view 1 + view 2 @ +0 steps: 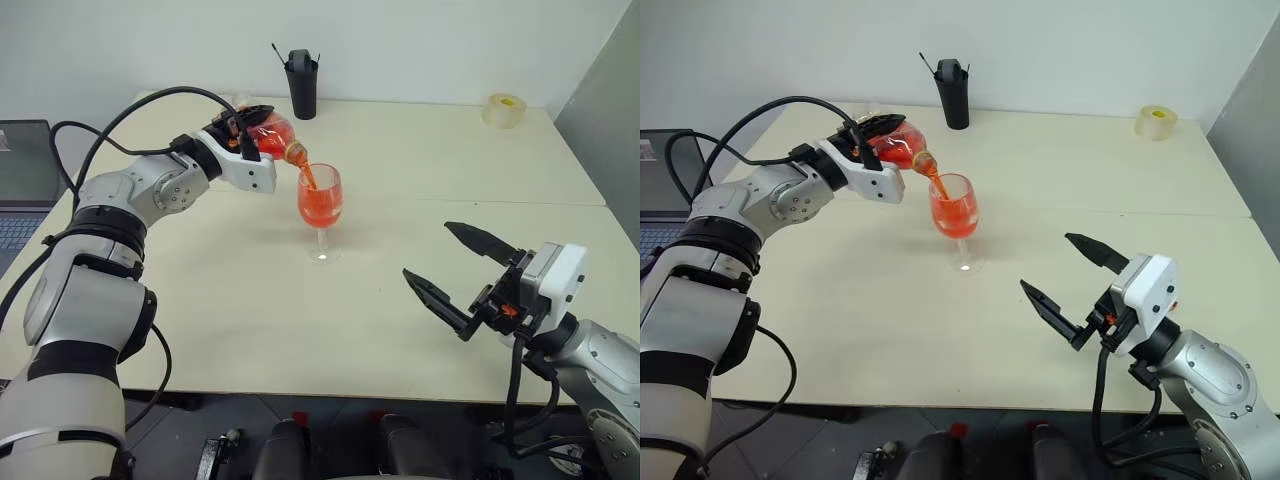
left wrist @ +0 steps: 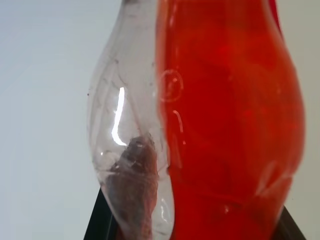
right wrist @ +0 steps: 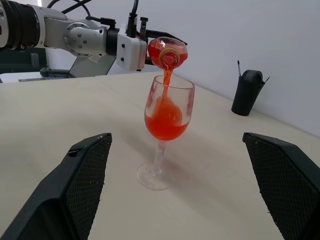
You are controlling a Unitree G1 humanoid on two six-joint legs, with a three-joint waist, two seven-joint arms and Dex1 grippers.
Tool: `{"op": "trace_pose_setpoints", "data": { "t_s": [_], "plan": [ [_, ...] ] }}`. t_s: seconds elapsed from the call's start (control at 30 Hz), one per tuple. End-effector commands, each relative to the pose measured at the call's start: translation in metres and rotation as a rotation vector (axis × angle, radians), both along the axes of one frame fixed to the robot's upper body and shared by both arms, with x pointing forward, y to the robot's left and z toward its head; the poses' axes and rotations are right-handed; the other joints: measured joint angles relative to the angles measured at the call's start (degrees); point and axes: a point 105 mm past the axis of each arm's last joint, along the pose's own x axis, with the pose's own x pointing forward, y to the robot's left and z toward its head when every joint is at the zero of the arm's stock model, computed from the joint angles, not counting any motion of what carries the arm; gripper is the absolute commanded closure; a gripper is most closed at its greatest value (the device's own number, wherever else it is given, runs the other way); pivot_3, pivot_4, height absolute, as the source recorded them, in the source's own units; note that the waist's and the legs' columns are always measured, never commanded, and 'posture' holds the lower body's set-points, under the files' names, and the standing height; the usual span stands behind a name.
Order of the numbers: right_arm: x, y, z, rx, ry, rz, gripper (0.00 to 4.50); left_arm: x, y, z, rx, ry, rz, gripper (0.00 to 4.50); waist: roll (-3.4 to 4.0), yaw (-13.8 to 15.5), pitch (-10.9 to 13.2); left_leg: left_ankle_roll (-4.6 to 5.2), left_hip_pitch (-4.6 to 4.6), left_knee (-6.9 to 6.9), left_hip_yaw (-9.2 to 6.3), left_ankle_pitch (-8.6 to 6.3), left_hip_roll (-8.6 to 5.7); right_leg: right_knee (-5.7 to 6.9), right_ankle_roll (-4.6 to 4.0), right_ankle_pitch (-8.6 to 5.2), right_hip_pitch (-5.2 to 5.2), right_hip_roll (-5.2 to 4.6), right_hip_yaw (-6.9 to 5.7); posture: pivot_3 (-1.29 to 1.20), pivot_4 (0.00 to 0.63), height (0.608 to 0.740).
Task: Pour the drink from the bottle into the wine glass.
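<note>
The clear wine glass [image 1: 320,197] stands upright on the cream table [image 1: 230,300], its bowl about half full of red drink [image 1: 320,208]. Just above its rim my left gripper [image 1: 243,131] is shut on the small bottle [image 1: 270,137], which lies tipped with its neck down over the glass. A thin red stream runs from the neck into the bowl [image 3: 166,82]. In the left wrist view the bottle [image 2: 200,120] shows part red, part clear. My right gripper [image 1: 462,268] stands open and holds nothing, raised over the table's near right, well apart from the glass.
A tall black cup [image 1: 301,82] with a straw stands at the table's far edge, behind the glass. A roll of tape [image 1: 504,110] lies at the far right corner. A laptop [image 1: 20,180] sits off the table's left side.
</note>
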Motion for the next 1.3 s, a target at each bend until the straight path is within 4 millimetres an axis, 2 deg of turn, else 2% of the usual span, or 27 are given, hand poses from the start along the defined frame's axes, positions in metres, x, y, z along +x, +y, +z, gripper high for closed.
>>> {"op": "trace_pose_setpoints", "data": {
  "t_s": [0.03,0.27,0.4,0.57,0.77,0.93,1.03,1.1,1.17,1.3],
  "plan": [
    [-0.005,0.004,0.008,0.004,-0.044,0.023,0.00,-0.002,0.002,0.024,-0.020,-0.071,0.000,3.22,0.00,0.0,0.0,0.00,0.00,0.00,0.00,0.00,0.00,0.00,0.00,0.00,0.00,0.00,0.00,0.00,0.150,0.740],
    [-0.005,0.004,0.008,0.006,-0.048,0.025,0.00,-0.002,0.002,0.024,-0.025,-0.068,-0.001,3.22,0.00,0.0,0.0,0.00,0.00,0.01,0.00,0.00,0.00,0.01,0.00,0.00,0.00,0.00,0.00,0.00,0.150,0.740],
    [-0.005,0.006,0.013,0.017,-0.062,0.032,0.00,-0.001,0.002,0.025,-0.117,-0.031,-0.007,3.22,0.00,0.0,0.0,0.00,0.01,0.01,0.01,0.00,0.00,0.02,0.00,0.00,0.00,0.00,0.00,0.00,0.150,0.740],
    [-0.004,0.010,0.020,0.021,-0.084,0.056,0.00,0.001,-0.005,0.015,-0.368,0.179,-0.074,3.24,0.00,0.0,0.0,-0.01,0.00,0.03,0.00,0.01,0.00,0.02,0.00,0.00,0.00,-0.02,-0.03,0.00,0.150,0.740],
    [-0.003,0.013,0.027,0.026,-0.093,0.094,0.00,-0.002,-0.005,0.001,-0.528,0.375,-0.147,3.26,0.00,-0.4,0.0,-0.02,0.05,0.04,0.02,0.01,0.02,0.10,-0.01,-0.01,0.00,0.00,-0.01,0.00,0.150,0.740],
    [0.012,0.027,0.030,-0.021,0.052,0.175,0.00,0.003,0.035,-0.013,-0.887,0.535,-0.084,3.26,0.01,-1.0,0.0,-0.01,0.13,0.08,-0.05,0.01,0.08,0.30,-0.02,-0.01,-0.04,0.03,0.09,0.00,0.150,0.740],
    [0.034,0.040,0.046,0.037,0.120,0.202,0.00,0.000,0.074,-0.035,-1.159,0.592,0.009,3.26,0.04,-1.6,-0.1,-0.01,0.15,0.10,-0.09,0.00,0.13,0.43,-0.06,-0.04,-0.04,0.03,0.03,0.00,0.150,0.740],
    [0.040,0.053,0.050,0.029,0.171,0.240,0.00,-0.008,0.090,-0.050,-1.256,0.602,0.070,3.26,0.04,-1.9,-0.1,-0.01,0.19,0.09,-0.16,0.01,0.24,0.49,-0.09,-0.06,-0.09,-0.07,0.12,0.00,0.150,0.740],
    [0.040,0.065,0.052,0.027,0.208,0.291,0.00,-0.016,0.099,-0.062,-1.312,0.594,0.119,3.26,0.03,-1.9,-0.1,-0.01,0.19,0.07,-0.24,0.01,0.32,0.55,-0.10,-0.07,-0.10,-0.26,0.10,0.00,0.150,0.740],
    [0.040,0.084,0.041,-0.065,0.318,0.345,0.00,-0.029,0.110,-0.086,-1.431,0.595,0.201,3.26,-0.03,-1.3,-0.1,-0.01,0.01,0.11,-0.50,0.01,0.26,0.56,-0.10,-0.07,-0.11,-0.45,-0.15,0.00,0.150,0.740]
  ]
}}
